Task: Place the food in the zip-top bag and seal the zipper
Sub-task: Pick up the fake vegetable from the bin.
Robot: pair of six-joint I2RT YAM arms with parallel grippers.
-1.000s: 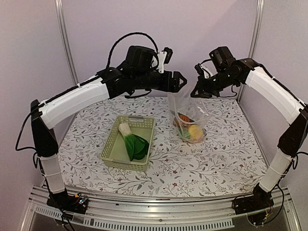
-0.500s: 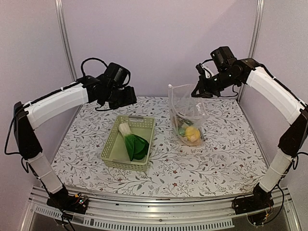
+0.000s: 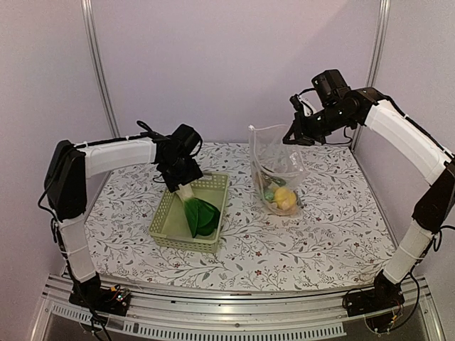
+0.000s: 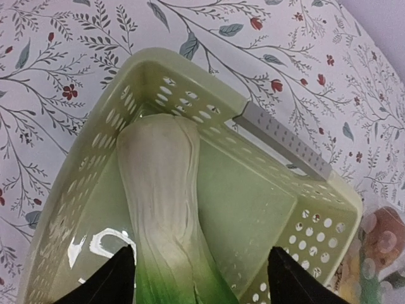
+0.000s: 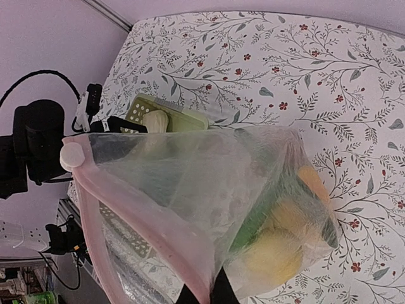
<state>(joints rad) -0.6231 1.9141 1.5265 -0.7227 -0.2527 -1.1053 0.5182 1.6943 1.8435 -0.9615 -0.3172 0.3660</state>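
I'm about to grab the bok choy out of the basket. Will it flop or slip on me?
It is probably stiff: the bok choy looks like moulded plastic with a ribbed white stem. Its smooth surface suggests it may slip, so grip the narrower stem. It lies flat in the basket, so rolling seems unlikely.

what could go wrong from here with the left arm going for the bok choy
1. The left gripper stands open astride the bok choy at its smooth, tapering pale stem; a grip there might slip, or lift it lopsided under the leafy end.
2. The right gripper pinches the zip-top bag at one edge only, so the mouth hangs slack and the leaves may snag on the zipper.
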